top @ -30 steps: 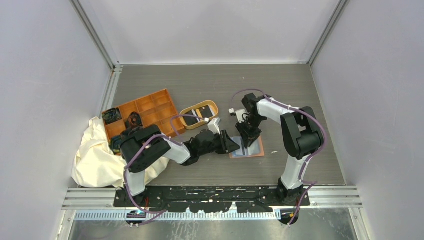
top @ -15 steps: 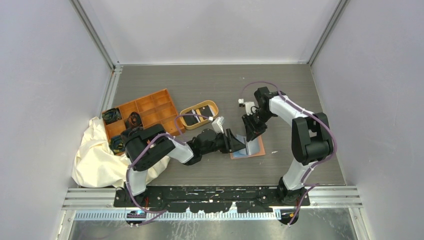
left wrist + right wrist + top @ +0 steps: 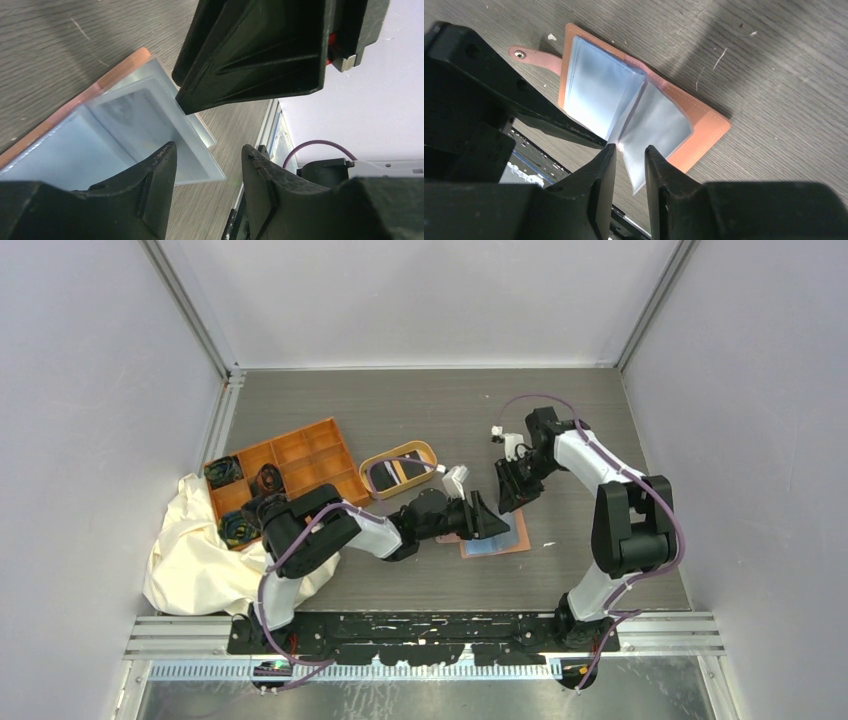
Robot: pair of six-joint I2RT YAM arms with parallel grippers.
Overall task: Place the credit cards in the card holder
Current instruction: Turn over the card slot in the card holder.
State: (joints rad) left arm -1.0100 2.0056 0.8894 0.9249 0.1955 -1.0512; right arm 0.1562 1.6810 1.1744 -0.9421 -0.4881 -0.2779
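While our right gripper (image 3: 507, 502) backs off, slightly parted and empty, our left gripper (image 3: 498, 525) widens, empty, leaving the card holder (image 3: 704, 127) open beneath its tips, ready for cards.

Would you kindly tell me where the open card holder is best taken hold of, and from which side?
Probably by the clear sleeve leaf standing up from the spine of the card holder: come from above and pinch its free edge, one finger on each face. The leather cover lies flat on the table, leaving no edge to get under.
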